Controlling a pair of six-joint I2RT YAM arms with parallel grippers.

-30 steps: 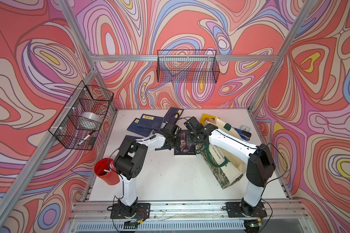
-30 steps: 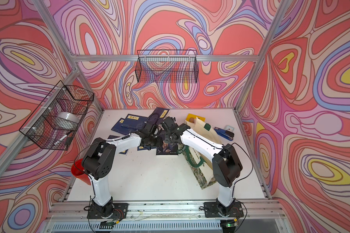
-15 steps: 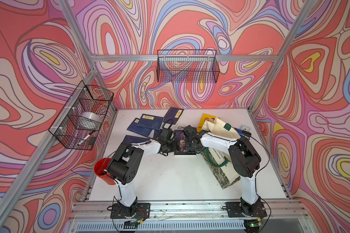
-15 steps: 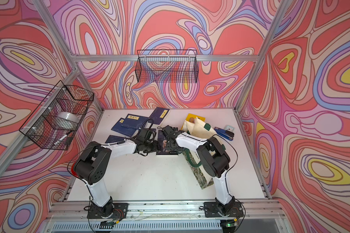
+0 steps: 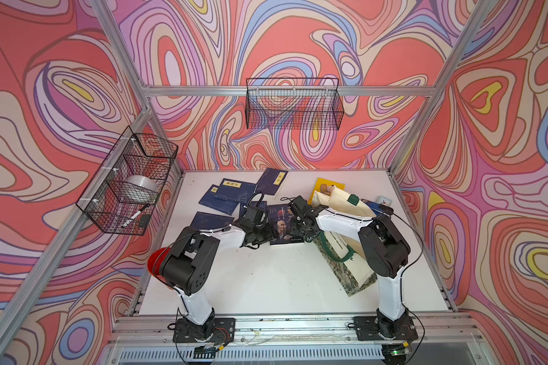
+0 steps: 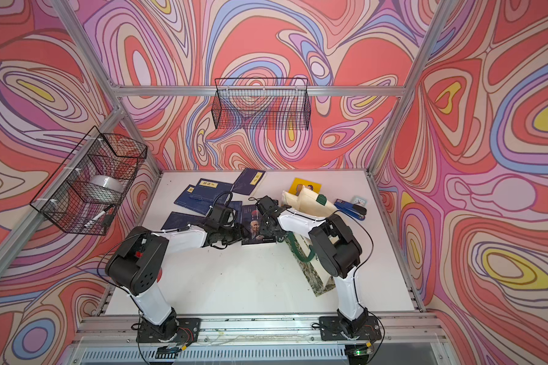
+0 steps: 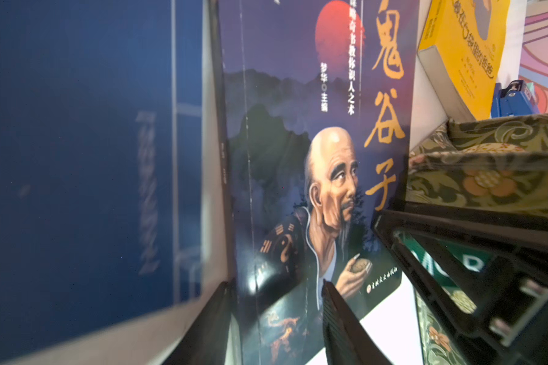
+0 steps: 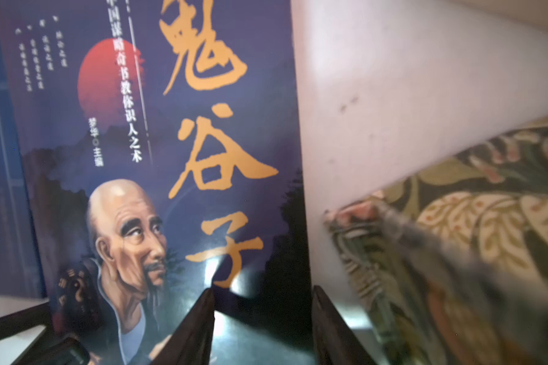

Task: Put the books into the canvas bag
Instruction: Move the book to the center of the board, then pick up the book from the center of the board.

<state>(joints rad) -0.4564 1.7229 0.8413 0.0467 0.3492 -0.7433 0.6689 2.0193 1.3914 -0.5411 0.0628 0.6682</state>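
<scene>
Dark gold-lettered book (image 5: pixel 280 226) flat on the counter (image 5: pixel 266 278) just beside the slumped canvas bag (image 5: pixel 336 202), left end effector (image 7: pixel 276 284) and right end effector (image 8: pixel 263 290) both part-open over its cover, gripping nothing

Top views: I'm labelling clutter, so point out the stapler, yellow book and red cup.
stapler (image 6: pixel 344 206): in a top view, its blue body.
yellow book (image 6: pixel 302 183): in a top view, its exposed cover.
red cup (image 5: pixel 153 265): in a top view, its visible wall.
</scene>
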